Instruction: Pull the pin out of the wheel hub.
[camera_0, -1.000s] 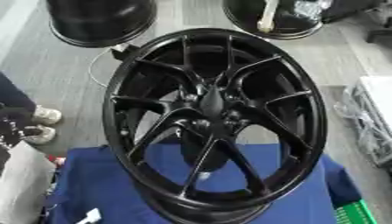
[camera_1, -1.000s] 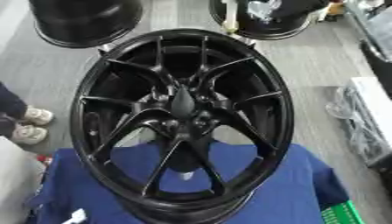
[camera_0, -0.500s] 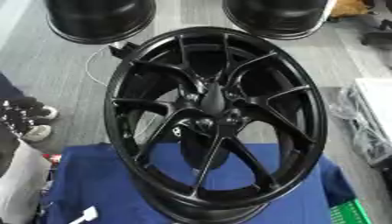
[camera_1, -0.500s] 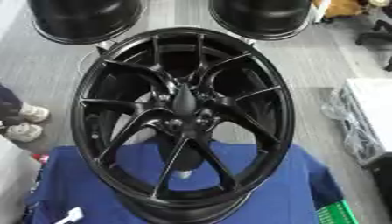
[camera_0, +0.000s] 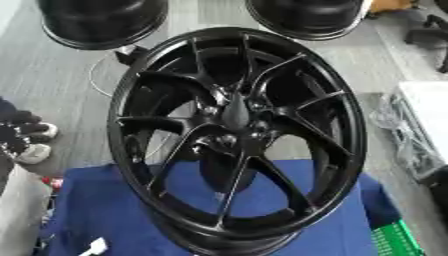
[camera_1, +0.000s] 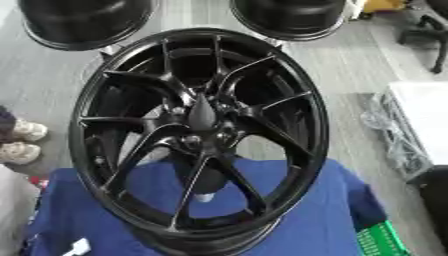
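Lying face up before me, the black wheel hub (camera_0: 236, 135) rested on a blue cloth (camera_0: 105, 210) over the counter, its spokes meeting at a dark centre. I could make out no pin. Only part of my left hand showed, at the left edge, so I cannot tell the state of my fingers. Two more black rims (camera_1: 83, 20) lay on the floor beyond it.

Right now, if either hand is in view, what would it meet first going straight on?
Only part of my left hand shows, at the left edge, so no heading can be read. A reach straight forward would likely meet the rim or spokes of the black wheel first.
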